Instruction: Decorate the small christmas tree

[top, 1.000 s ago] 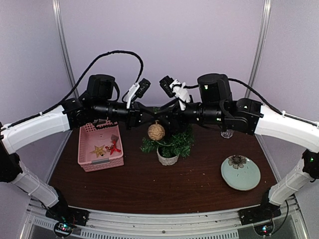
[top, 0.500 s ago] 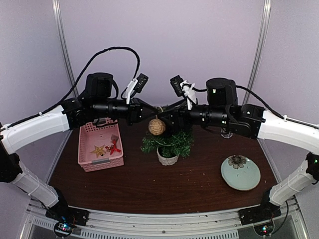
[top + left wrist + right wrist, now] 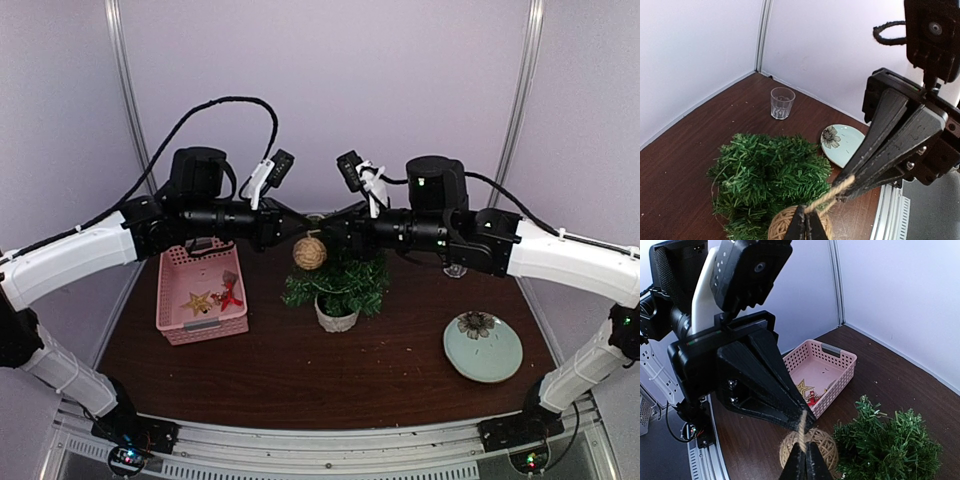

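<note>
Both the left claw (image 3: 808, 223) and the right claw (image 3: 803, 460) are clenched on the string (image 3: 832, 192) of a ball (image 3: 311, 253) just above the tree (image 3: 340, 285) on the worktop (image 3: 300, 380), so nothing seems hung yet, and ornaments (image 3: 215, 298) wait in the basket (image 3: 200, 332).

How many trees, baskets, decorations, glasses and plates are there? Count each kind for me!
Trees: 1, the small christmas tree
Baskets: 1, the pink basket
Decorations: 3 clear ones, the twine ball, gold star and red ornament
Glasses: 1, the glass
Plates: 1, the plate
Total: 7
</note>
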You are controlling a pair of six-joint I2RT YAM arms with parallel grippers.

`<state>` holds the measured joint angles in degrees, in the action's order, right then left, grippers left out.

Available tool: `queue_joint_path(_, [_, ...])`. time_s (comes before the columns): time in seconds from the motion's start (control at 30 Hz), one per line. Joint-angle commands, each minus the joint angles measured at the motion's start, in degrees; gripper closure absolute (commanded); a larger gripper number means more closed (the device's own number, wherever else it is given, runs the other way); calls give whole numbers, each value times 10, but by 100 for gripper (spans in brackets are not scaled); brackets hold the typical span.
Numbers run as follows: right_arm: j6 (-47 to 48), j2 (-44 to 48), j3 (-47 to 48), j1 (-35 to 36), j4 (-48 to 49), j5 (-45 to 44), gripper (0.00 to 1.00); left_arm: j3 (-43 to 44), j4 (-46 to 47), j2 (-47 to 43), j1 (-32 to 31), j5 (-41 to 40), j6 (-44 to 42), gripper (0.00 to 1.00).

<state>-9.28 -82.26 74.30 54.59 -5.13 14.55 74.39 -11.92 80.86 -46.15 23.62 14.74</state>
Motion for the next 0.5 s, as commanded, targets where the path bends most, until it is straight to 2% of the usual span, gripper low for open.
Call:
queue_joint_path(0.0, [10,-19,41,-3,-15,-14,100,19,-29,-21,9,-32,-27,100])
queue_joint_path(0.47, [3,-17,38,22,-68,3,100,-24,-81,-71,13,45,-29,100])
